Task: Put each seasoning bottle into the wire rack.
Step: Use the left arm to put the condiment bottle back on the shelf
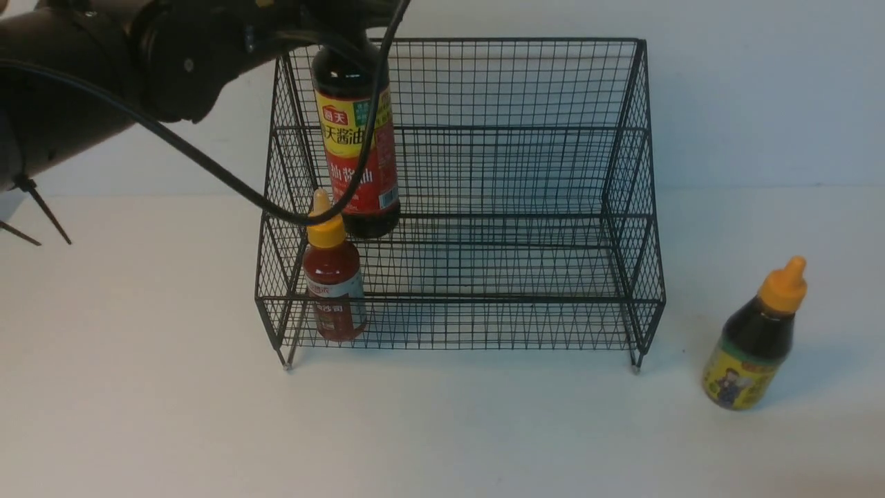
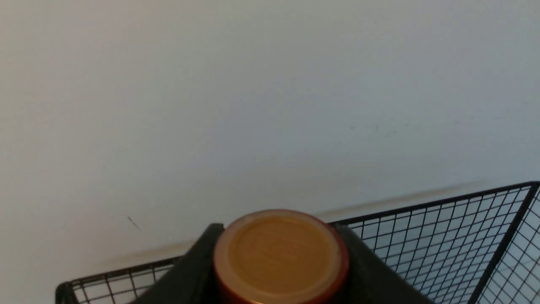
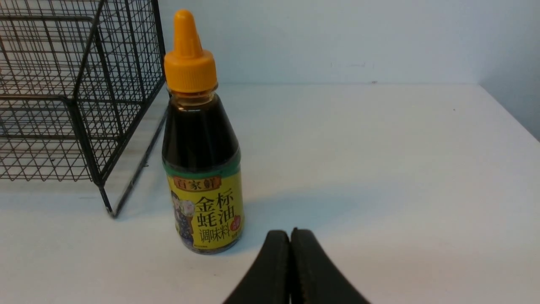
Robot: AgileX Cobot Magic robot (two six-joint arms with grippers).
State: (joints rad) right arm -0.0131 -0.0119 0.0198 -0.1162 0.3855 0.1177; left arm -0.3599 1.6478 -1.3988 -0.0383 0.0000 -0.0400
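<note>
Left gripper [image 2: 280, 261] clamps tall bottle [image 1: 356, 149] at cap: likely heavy, slick. Right gripper [image 3: 290, 253] closed, empty; small dark bottle [image 1: 757, 339] at 4 o'clock of rack [image 1: 643, 207].

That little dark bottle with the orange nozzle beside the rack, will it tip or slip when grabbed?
The orange-nozzled bottle looks nearly full, so probably heavy for its size. Its tapering shoulder may slip from a grip; the labelled body seems safer. Pushed high, it could tip.

Wire rack [image 1: 632, 207] R half free; tall bottle [image 1: 346, 159], red bottle [image 1: 335, 290] block L end.
</note>
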